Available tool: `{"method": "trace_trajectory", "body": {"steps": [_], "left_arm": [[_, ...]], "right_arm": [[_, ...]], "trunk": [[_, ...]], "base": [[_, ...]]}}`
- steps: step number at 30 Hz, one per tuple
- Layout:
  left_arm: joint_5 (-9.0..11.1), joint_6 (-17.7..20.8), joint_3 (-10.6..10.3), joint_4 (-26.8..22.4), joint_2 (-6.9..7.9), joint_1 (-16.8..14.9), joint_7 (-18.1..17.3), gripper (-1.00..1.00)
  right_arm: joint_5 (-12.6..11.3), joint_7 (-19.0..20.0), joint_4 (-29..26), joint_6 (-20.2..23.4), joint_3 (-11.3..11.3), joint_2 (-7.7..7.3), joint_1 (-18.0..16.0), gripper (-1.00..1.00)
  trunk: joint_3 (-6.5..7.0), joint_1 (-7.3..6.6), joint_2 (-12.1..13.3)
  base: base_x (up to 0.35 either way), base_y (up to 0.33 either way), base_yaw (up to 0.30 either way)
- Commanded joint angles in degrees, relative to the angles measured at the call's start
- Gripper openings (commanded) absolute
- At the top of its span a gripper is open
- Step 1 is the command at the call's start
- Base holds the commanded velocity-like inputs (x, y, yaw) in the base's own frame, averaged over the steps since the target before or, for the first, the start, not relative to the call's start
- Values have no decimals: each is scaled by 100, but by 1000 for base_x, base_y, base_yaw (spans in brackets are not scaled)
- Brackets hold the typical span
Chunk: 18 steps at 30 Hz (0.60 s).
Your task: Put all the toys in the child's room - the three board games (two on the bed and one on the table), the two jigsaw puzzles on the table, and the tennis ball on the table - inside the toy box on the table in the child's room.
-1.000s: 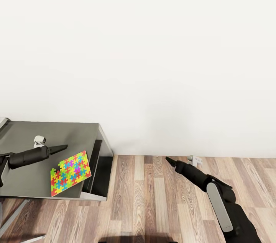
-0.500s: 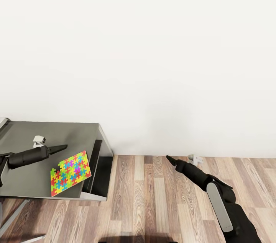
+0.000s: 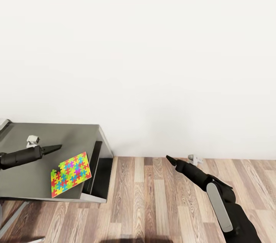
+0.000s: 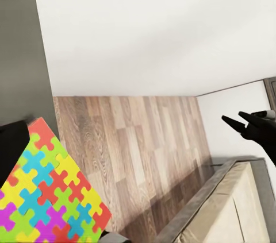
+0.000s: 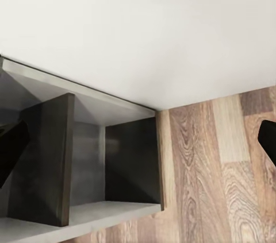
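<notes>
While the left claw point(image 3: 57, 146) hangs over the grey surface point(image 3: 23, 181) at the lower left of the head view, its fingers are spread wide open with nothing between them. The jigsaw puzzle point(image 3: 71, 173) lies flat just below and right of that tip, near the surface's front corner, its diagonal running toward the edge. The right claw point(image 3: 168, 158) sits well apart at lower centre over the wood floor point(image 3: 153, 204); I cannot tell its state. My call: the left arm is clearly nearer.

No legible lettering anywhere (jigsaw puzzle point(image 3: 71, 173) plain colours only)
</notes>
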Motion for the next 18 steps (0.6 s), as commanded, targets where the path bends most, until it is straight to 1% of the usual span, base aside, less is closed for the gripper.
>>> {"method": "trace_trajectory", "body": {"steps": [1,8,11,15,18], "left_arm": [[-58,62,22,-3,4,-6,-45,100],[-48,55,29,-3,25,-6,-45,100],[-46,55,33,-3,29,-6,-45,100],[-46,51,34,-3,32,-6,-45,100],[-46,42,29,-3,28,-6,-45,100]], "right_arm": [[-15,16,-4,36,-9,1,-4,100],[-16,16,-4,36,-9,5,-4,100],[-16,18,-4,36,-9,2,-4,100],[-16,20,-4,36,-9,1,-4,100],[-16,21,-4,36,-9,1,-4,100]], "trunk": [[1,3,-9],[63,3,-9],[91,3,-9],[127,3,-9],[154,3,-9]], "base": [[0,0,0],[0,7,0],[-32,128,0],[-112,175,0],[-45,65,0]]}}
